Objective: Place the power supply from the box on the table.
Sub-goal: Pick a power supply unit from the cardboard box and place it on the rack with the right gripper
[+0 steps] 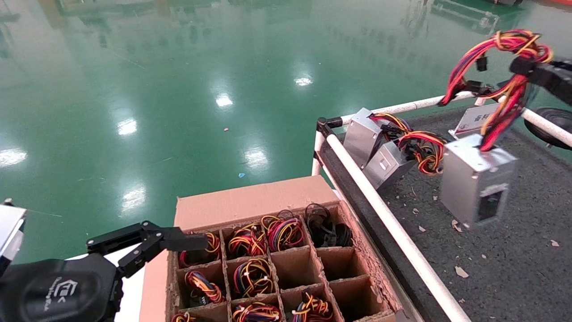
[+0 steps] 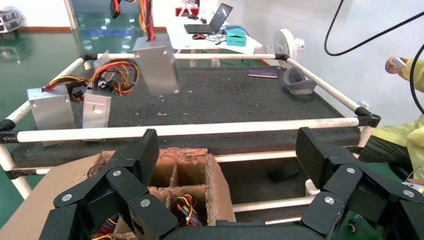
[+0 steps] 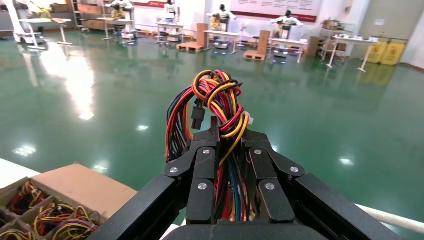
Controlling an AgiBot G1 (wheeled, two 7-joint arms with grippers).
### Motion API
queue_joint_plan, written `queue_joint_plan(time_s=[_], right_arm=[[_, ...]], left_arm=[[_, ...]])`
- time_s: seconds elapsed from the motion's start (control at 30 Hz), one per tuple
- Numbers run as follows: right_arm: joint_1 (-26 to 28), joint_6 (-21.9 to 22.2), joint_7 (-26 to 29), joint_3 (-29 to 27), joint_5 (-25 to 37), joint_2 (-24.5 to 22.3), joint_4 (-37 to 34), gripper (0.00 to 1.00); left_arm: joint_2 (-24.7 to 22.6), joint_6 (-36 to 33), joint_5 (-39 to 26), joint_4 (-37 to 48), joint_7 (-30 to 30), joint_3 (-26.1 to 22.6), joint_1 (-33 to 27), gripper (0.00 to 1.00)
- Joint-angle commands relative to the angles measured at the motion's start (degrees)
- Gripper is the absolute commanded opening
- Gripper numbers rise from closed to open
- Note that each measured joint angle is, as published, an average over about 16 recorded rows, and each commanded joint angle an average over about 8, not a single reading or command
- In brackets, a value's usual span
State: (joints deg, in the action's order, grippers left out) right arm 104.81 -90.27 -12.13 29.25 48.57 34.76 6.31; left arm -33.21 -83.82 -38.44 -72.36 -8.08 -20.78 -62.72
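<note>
The power supply (image 1: 476, 181), a silver-grey metal box with a black patch on its side, hangs in the air above the table (image 1: 514, 250). It dangles by its red, orange and yellow wires (image 3: 220, 105). My right gripper (image 1: 529, 67) (image 3: 227, 132) is shut on that wire bundle, high over the table's far side. In the left wrist view the hanging power supply (image 2: 156, 62) shows over the dark mat (image 2: 225, 95). The box (image 1: 250, 203) (image 2: 195, 170) stands on a white surface beside the table, some cells holding wired units, others empty. My left gripper (image 1: 178, 241) (image 2: 227, 150) stays open beside the box's left edge.
Two more silver units (image 1: 362, 134) (image 1: 386, 163) with coloured wires lean at the table's near-left corner behind the white rail (image 1: 384, 214). A flat labelled item (image 1: 476, 118) lies farther back. A black round object (image 1: 552, 125) sits beyond the far rail. A person in yellow (image 2: 405, 130) stands by the table.
</note>
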Motion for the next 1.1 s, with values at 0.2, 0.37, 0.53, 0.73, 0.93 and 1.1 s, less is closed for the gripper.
queue_joint_plan(time_s=[0.2, 0.37, 0.53, 0.73, 0.93, 1.1], right_arm=[[-1.72, 0.06, -1.5, 0.79, 0.46, 2.22, -0.68, 0.0], [-2.04, 0.61, -3.38, 1.63, 1.45, 3.71, -0.83, 0.0], [-1.83, 1.92, -6.21, 2.6, 2.84, 5.42, -1.45, 0.0], [-1.1, 4.32, -9.39, 3.61, 4.42, 7.27, -2.69, 0.0], [-0.31, 5.52, -10.88, 3.91, 4.92, 8.48, -3.9, 0.0], [0.41, 7.05, -11.05, 3.45, 4.27, 9.74, -4.99, 0.0]], left_arm=[[0.0, 0.0, 0.0, 0.0, 0.0, 0.0, 0.0, 1.0], [0.0, 0.0, 0.0, 0.0, 0.0, -0.01, 0.0, 1.0], [0.0, 0.0, 0.01, 0.0, 0.0, -0.01, 0.0, 1.0], [0.0, 0.0, 0.01, 0.0, 0.01, -0.01, 0.0, 1.0], [0.01, 0.01, 0.01, 0.0, 0.01, -0.02, 0.0, 1.0], [0.01, 0.01, 0.01, 0.0, 0.01, -0.02, 0.0, 1.0]])
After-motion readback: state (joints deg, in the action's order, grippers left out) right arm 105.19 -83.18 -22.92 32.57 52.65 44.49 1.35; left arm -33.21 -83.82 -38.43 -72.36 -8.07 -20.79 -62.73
